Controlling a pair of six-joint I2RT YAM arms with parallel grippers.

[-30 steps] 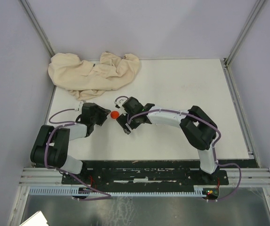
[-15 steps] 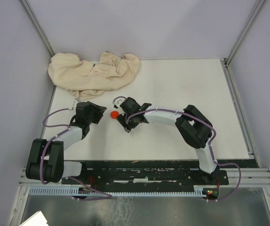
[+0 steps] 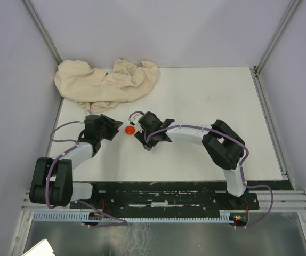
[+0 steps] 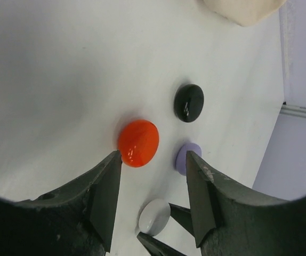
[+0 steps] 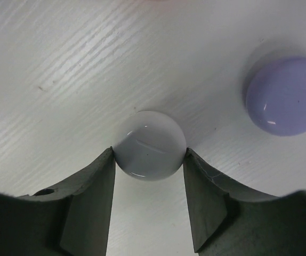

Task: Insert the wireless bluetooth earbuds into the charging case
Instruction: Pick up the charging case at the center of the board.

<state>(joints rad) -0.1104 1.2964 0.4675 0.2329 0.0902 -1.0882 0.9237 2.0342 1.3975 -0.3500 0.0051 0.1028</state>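
I stand in a robotics lab cell — a test bench built for machines like me. The work surface is a plain white table (image 3: pixel 206 106), boxed in on the left, far and right by bare pale lilac panels (image 3: pixel 169 32) held in aluminium posts (image 3: pixel 40 26). My left arm (image 3: pixel 67 160) and my right arm (image 3: pixel 195 133) are bolted to a black base plate (image 3: pixel 158 198) at the near edge, and that plate sits on aluminium rails (image 3: pixel 286 198). A white slotted cable duct (image 3: pixel 153 216) runs along the near side of the rails, and purple cables (image 3: pixel 271 204) loop about in the open — bare wiring. A crumpled cream cloth (image 3: pixel 105 82) lies heaped in the far left corner.
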